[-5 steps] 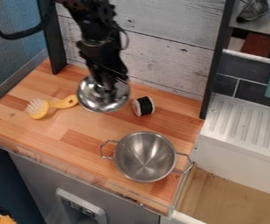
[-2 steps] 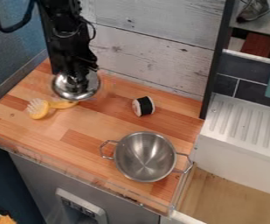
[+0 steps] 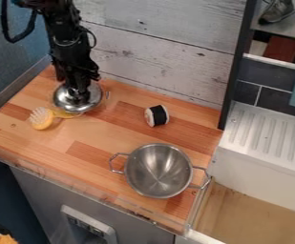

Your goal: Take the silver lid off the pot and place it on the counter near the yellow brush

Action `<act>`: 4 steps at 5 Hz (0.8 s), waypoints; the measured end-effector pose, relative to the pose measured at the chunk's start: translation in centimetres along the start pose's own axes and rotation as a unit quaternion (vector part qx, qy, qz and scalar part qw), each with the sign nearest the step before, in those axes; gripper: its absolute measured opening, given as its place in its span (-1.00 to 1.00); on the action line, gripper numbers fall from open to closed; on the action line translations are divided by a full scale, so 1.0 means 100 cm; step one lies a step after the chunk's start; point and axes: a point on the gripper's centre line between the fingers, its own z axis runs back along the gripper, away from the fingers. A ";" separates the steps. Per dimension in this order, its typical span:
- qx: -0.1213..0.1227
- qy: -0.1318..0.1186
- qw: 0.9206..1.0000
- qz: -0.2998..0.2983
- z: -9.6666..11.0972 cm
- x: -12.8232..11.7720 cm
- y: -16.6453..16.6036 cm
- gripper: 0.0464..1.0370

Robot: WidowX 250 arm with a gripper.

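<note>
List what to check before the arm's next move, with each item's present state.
1. Gripper over the shiny round dish: ok.
2. Firm grip on the dish: cannot tell.
3. Brush clear of the dish: cannot tell; its handle meets the rim in view.
4. Spool apart from dish and pot: ok.
5. Pot upright, opening upward: ok.
</note>
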 end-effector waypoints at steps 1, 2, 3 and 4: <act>-0.007 0.003 1.000 0.006 -0.007 0.007 0.008 -0.51; -0.010 0.006 1.000 0.011 -0.009 0.010 0.014 -0.51; -0.012 0.006 1.000 0.020 -0.015 0.013 0.022 -0.51; -0.013 0.009 1.000 0.025 -0.017 0.014 0.026 -0.41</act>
